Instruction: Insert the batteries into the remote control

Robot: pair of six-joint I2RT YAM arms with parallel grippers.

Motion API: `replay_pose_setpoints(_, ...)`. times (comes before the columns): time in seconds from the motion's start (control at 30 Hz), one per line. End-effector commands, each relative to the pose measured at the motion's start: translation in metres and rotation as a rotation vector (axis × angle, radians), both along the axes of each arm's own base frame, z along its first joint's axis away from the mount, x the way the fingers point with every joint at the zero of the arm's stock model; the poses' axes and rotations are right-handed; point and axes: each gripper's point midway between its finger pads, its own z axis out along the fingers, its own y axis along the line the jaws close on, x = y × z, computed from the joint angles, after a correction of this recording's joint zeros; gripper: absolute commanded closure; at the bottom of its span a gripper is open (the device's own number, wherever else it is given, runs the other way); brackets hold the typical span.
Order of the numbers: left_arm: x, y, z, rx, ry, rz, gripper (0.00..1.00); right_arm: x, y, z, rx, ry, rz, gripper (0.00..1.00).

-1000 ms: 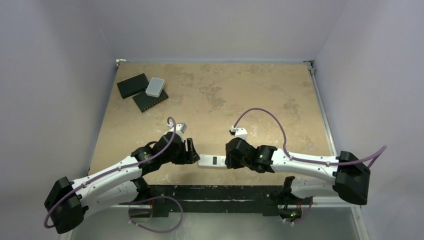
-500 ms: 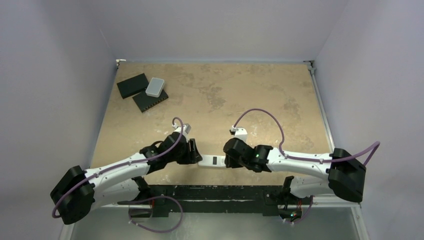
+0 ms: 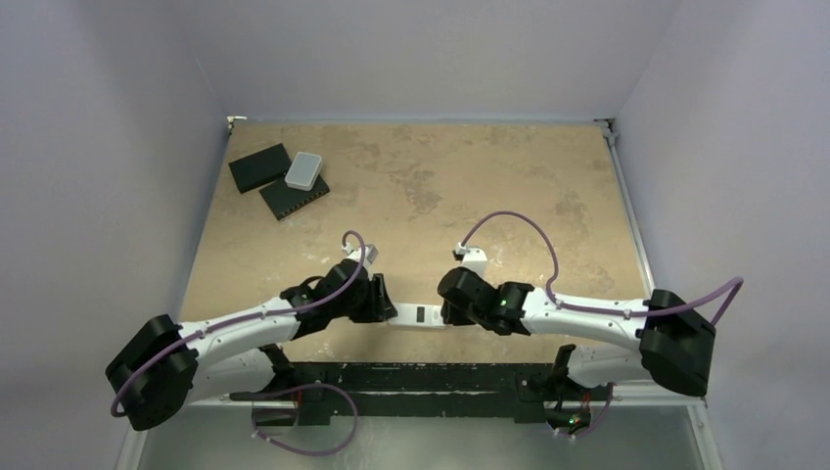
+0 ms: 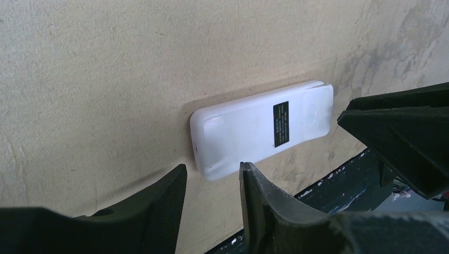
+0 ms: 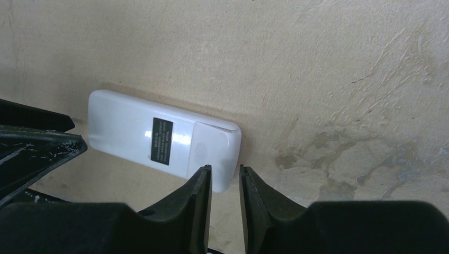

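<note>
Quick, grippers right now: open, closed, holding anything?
Left gripper: partly open, holding nothing; tips at one end of the remote control.
Right gripper: partly open, slim gap, holding nothing; tips at its other end.

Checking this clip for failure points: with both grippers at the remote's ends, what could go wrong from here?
The remote lies close to the table's near edge; a nudge from the left gripper could slide it off. The right gripper lines up on just one corner, so a pinch there might let it pivot.
</note>
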Motion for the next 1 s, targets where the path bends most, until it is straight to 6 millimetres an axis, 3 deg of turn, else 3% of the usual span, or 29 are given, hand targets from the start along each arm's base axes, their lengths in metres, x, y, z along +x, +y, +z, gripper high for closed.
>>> replay_pose_setpoints(0.0,0.003,-0.005,0.001,-0.029,-0.016,-0.004,0.6,0.012,0.007,0.006,0.032,-0.031,-0.047,0.68)
replay_pose_setpoints(0.63,0.001,-0.008,-0.009,-0.026,0.003,-0.02,0.68,0.013,0.012,-0.011,0.028,0.007,-0.049,0.74)
replay_pose_setpoints(0.97,0.002,-0.012,-0.012,-0.034,0.01,-0.034,0.74,0.007,0.013,-0.025,0.02,0.042,-0.03,0.86)
